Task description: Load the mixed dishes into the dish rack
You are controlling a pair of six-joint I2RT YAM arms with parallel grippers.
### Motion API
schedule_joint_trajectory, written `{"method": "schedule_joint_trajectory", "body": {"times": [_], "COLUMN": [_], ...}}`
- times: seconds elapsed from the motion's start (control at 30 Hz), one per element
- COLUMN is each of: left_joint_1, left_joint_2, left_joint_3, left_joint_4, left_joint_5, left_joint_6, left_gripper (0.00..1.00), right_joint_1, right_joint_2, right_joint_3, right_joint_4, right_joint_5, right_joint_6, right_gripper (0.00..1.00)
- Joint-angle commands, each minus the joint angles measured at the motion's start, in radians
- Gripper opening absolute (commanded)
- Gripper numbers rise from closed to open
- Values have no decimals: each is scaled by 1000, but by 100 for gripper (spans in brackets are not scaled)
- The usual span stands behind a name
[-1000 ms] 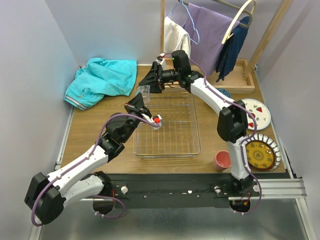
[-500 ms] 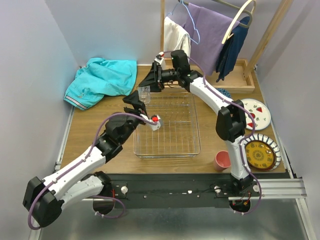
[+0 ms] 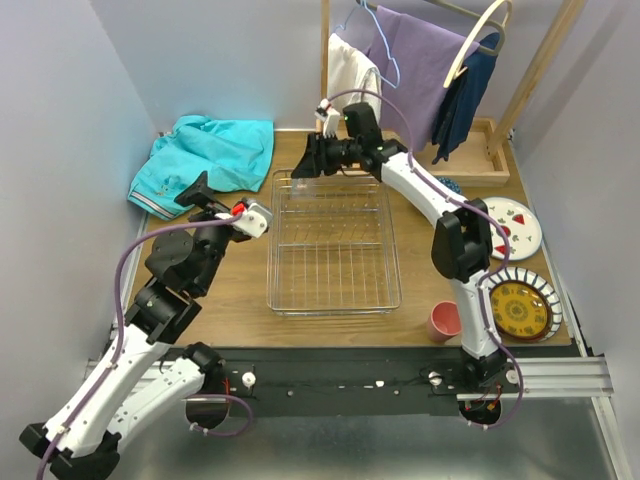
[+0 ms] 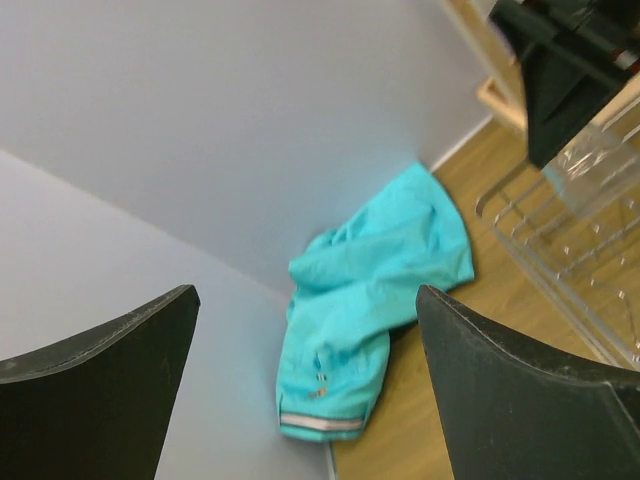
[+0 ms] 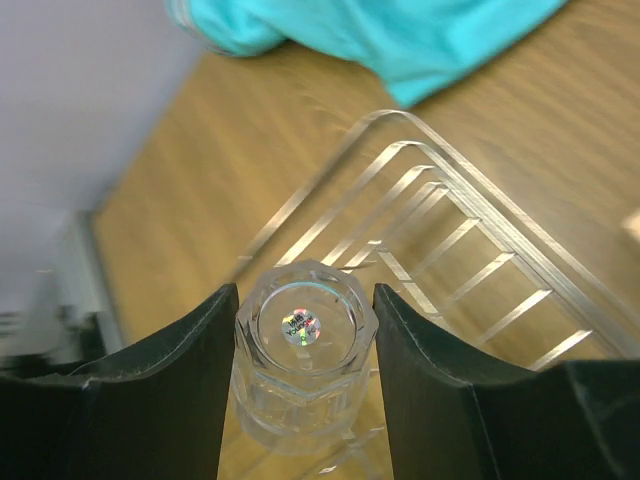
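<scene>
Evidently loading is barely starting: the right gripper (image 3: pixel 308 163) is clamping the small clear glass (image 5: pixel 303 335) at the far-left corner of the dish rack (image 3: pixel 335 260). The left gripper (image 4: pixel 305 320) is hanging wide apart, empty, left of the rack. The pink cup (image 3: pixel 445 320), yellow plate (image 3: pixel 520 308) and white plate (image 3: pixel 510 222) are waiting right of the rack.

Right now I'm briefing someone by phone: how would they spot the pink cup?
Find the big silver wire dish rack in the centre. Just off its near right corner, toward the front edge, stands the pink cup. Unlike the flat yellow plate to its right, it is plain pink and upright.
</scene>
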Motion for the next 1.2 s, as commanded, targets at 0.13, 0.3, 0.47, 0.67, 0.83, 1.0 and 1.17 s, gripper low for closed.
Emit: {"method": "schedule_joint_trajectory", "body": {"times": [0.13,0.3,0.47,0.67,0.83,1.0,1.17], "left_joint_1": [140,160,168,178,192,195,195], "left_joint_2": [-49,-69,-92,-116,-107,-98,-103], "left_joint_3": [-113,-135,-158,-191,-192,-184,-205], "left_joint_4": [-8,-29,-51,-40,-26,-17,-11], "left_joint_5": [-41,-33,-29,-33,-53,-36,-33], "left_joint_6": [-85,-103,-114,-125,-165,-174,-183], "left_gripper": [99,99,99,99,99,99,99], "right_joint_1": [17,52,84,132,152,153,153], "right_joint_2": [-107,-86,-69,-91,-95,-63,-43], "right_joint_3": [-238,-248,-251,-364,-451,-453,-455], "right_joint_4": [380,473,506,610,711,728,733], "right_joint_5": [288,308,324,373,463,486,512], "right_joint_6": [-282,-333,-362,-462,-520,-529,-517], "right_gripper": [32,32,31,31,29,29,28]}}
